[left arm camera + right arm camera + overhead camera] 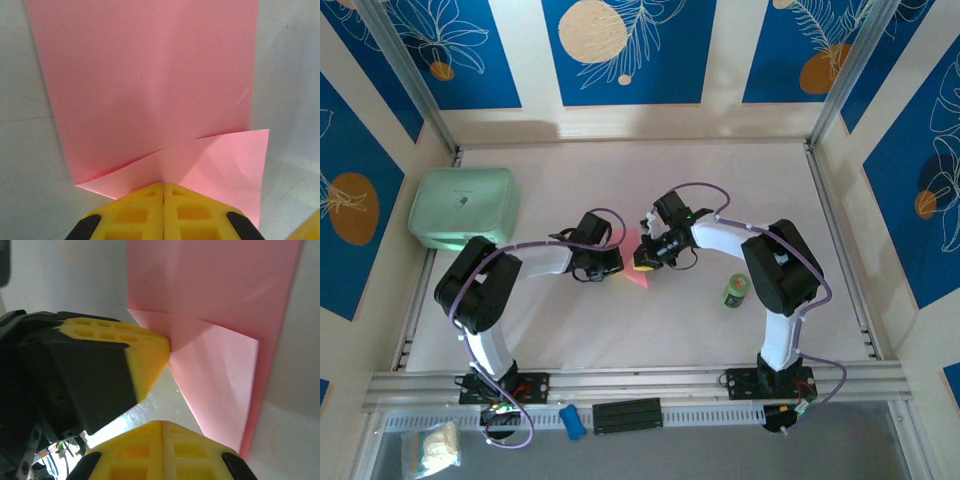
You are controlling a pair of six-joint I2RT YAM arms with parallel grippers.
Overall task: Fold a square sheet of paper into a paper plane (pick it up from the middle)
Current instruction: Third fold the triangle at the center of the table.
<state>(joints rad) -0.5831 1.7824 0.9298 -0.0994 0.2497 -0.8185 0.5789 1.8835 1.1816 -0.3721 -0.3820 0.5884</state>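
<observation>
centre of the top view, a bit below the middle: the square sheet of paper point(642, 274), pink, on the white tabletop point(620, 340), wedged between the two hands. folding has barely begun. one corner flap is turned over onto the sheet and the rest lies flat.

left wrist view: the sheet takes up the upper frame. the flap's edge runs from lower left up to the right, and the flap bows up off the layer under it. left hand point(163, 192) sits at bottom centre, yellow fingers clenched tight with no gap at the seam. the flap's edge runs in right at the tips, so it reads as pinching the flap.

right wrist view: the sheet is in the upper right. left hand point(165, 347) comes in from the left of the frame, its tip touching the point where the flap's crease starts. right hand point(162, 432) is at bottom centre, fingers also pressed together with nothing visible between them. the flap's lower edge passes just beside its tips on the right.

top view: left hand point(616, 266) is just left of the sheet, right hand point(644, 258) is over its right edge, and both arms bend inward.

further out there's a mint-green case point(465, 207) at upper left and a small green can point(736, 291) right of centre, both well apart from the sheet.
</observation>
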